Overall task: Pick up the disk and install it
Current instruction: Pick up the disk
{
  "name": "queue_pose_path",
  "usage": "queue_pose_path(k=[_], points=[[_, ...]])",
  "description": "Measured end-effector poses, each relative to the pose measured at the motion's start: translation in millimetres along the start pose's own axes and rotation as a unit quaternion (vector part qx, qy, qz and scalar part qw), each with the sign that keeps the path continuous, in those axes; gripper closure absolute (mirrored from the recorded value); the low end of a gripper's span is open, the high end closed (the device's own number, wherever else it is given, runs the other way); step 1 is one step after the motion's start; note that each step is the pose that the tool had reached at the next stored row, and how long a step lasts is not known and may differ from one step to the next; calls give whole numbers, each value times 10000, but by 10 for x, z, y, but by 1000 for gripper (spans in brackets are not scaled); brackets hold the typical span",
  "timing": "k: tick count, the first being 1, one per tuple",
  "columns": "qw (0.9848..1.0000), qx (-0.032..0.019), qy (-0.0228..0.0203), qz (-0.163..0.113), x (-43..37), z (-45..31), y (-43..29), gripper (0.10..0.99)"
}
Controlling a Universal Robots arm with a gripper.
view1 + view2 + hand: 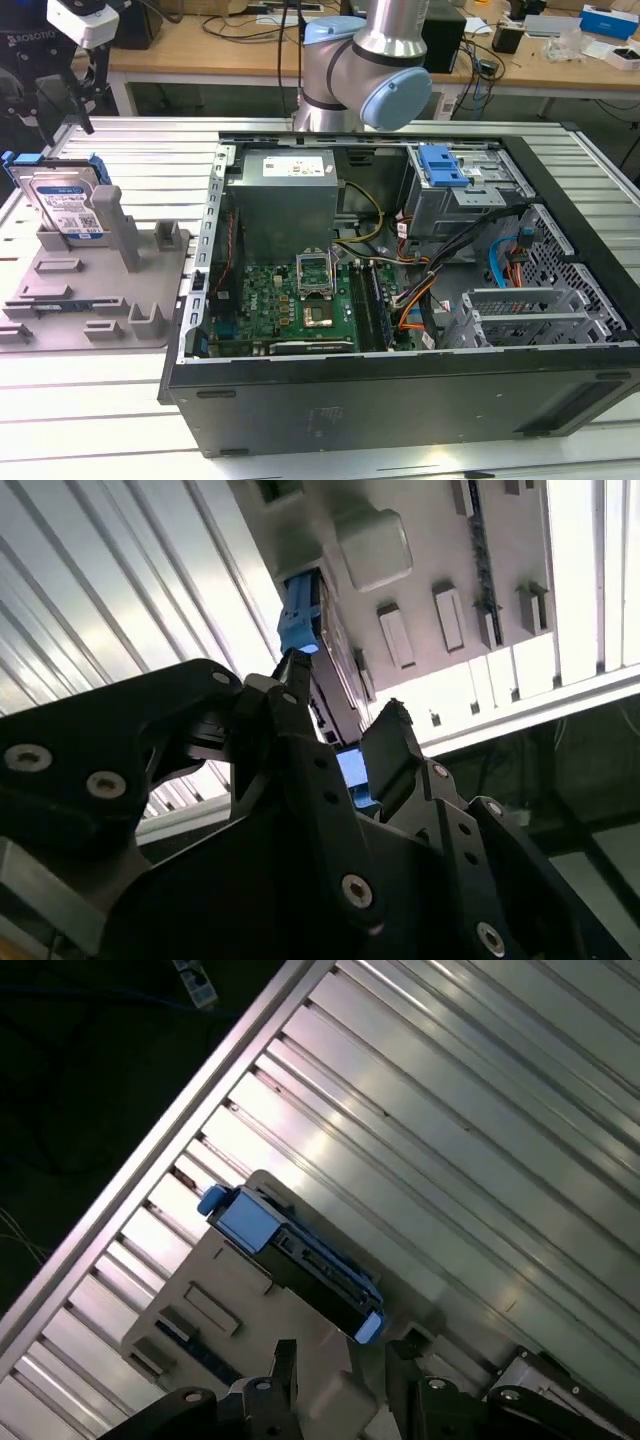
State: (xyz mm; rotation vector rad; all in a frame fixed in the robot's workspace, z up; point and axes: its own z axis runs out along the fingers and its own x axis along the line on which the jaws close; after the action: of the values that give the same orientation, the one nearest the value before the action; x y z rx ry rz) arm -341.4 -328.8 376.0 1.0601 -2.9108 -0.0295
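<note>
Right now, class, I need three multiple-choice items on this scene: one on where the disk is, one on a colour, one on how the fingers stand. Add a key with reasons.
1. Where is the disk?
A. Upright in the grey holder, to the exterior view's left of the computer case
B. Inside that case
C. Between shut fingers

2. What colour is the disk's carrier bracket?
A. Red
B. Blue
C. Yellow

3. How do the fingers stand?
A. Shut on the disk
B. Open, apart from the disk
C. Shut on nothing

Key: 1 A, it stands on edge in the holder; 2 B, blue plastic frames the metal body; 3 B, both wrist views show a gap between them, with the disk beyond.
</note>
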Motion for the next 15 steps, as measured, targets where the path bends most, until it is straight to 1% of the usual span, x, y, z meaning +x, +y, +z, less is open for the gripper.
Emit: queue_pose_path(k=[2,3,4,7,9,11,13,15], points=[[9999,15,-6,-162,0,1,0,604],[9995,31,-14,-298,0,2,0,604],[9993,40,-19,-373,0,3,0,604],[9976,77,-40,-688,0,6,0,604],[9952,105,-52,-972,0,8,0,604],[9934,121,-60,-1136,0,10,0,604],[9913,140,-70,-1304,0,12,0,604],[9888,164,-84,-1478,0,14,-1,604]])
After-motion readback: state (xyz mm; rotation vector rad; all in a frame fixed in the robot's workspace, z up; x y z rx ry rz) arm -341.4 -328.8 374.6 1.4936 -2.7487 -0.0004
